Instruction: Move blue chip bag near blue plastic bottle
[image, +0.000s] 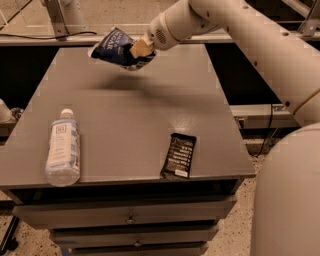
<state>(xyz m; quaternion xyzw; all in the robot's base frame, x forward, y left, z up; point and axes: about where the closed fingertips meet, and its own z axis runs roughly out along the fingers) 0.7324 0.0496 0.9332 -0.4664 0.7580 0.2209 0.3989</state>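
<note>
The blue chip bag (115, 46), crumpled dark blue foil with white lettering, hangs in the air above the far part of the grey table (135, 115). My gripper (138, 50) is shut on the bag's right side and holds it clear of the table top, with its shadow on the table below. The blue plastic bottle (62, 148), clear with a pale blue label and white cap, lies on its side near the table's front left edge, cap pointing away. The bag is well away from the bottle, up and to its right.
A flat black rectangular wrapper (178, 156) lies near the table's front right edge. My white arm (260, 45) reaches in from the right over the far right corner. Drawers (130, 217) are under the table top. A rail (60, 37) runs behind the table.
</note>
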